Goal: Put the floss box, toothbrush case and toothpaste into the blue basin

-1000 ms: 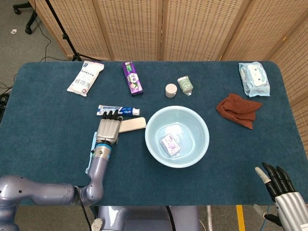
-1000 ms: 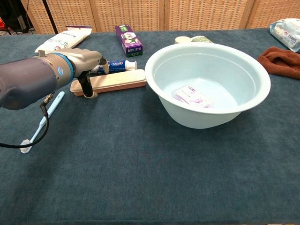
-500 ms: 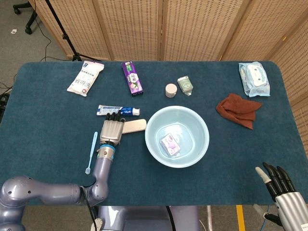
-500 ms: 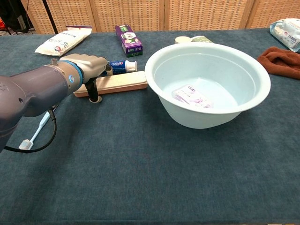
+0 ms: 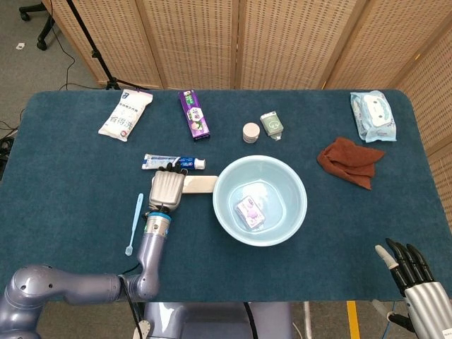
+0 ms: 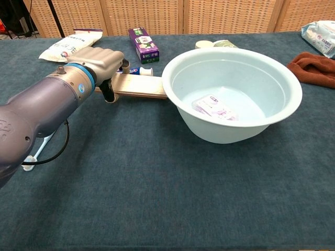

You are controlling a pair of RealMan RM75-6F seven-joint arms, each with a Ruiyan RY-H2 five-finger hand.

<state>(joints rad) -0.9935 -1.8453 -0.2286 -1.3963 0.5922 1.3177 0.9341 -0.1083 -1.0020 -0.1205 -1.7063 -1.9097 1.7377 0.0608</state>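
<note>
- While the left hand [image 5: 166,189] sits over the left end of the toothbrush case [image 5: 200,184], its fingers wrap that end and a thumb shows below the case in the chest view [image 6: 99,60]; the case is grasped.
- The case's right end reaches the blue basin [image 5: 227,173] at its left rim; whether the two touch cannot be told.
- In the chest view the case [image 6: 138,85] appears raised slightly off the table cloth, though this is not certain.
- The toothpaste [image 5: 174,162] lies flat just behind the left hand, cap end toward the basin, and is not in the basin.
- The floss box [image 5: 249,211] lies inside the basin on its floor, also visible in the chest view [image 6: 214,106].
- A blue toothbrush [image 5: 134,223] lies on the table to the left of the left forearm, well clear of the basin.
- The right hand [image 5: 409,268] is at the lower right edge of the head view, fingers extended and apart, holding nothing.
- Along the far side lie a white packet [image 5: 126,114], a purple box [image 5: 193,114], a small round jar [image 5: 251,132] and a small green container [image 5: 271,124].
- A wet-wipes pack [image 5: 373,115] and a brown cloth [image 5: 351,161] lie at the far right, apart from the basin.
</note>
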